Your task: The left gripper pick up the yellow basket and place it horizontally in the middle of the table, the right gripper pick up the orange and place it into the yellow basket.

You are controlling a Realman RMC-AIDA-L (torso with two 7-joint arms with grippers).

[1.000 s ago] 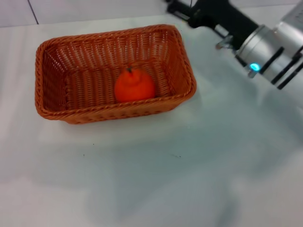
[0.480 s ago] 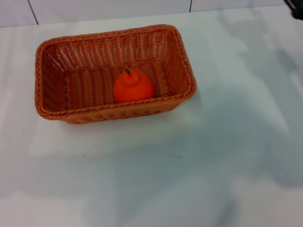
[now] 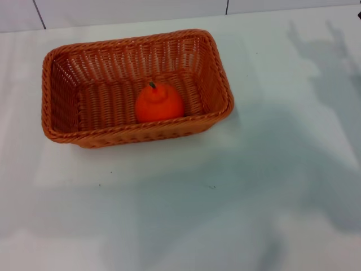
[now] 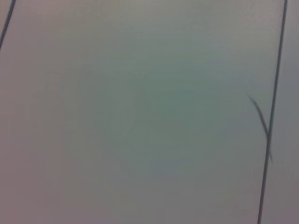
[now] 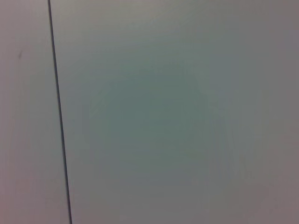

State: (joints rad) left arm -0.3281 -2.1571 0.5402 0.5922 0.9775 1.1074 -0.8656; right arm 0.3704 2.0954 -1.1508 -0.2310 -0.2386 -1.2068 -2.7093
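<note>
The orange-brown woven basket lies lengthwise across the white table, left of the middle in the head view. The orange, with its dark green stem up, rests inside the basket on its floor near the front wall. Neither gripper shows in the head view. Both wrist views show only a plain pale surface with a thin dark seam and no fingers.
A tiled wall edge with dark seams runs along the back of the table. Shadows of the arms fall on the right part of the tabletop.
The right arm, which was over the back right of the table one second ago, has withdrawn out of the head view to the right. The basket and the orange have stayed put.
</note>
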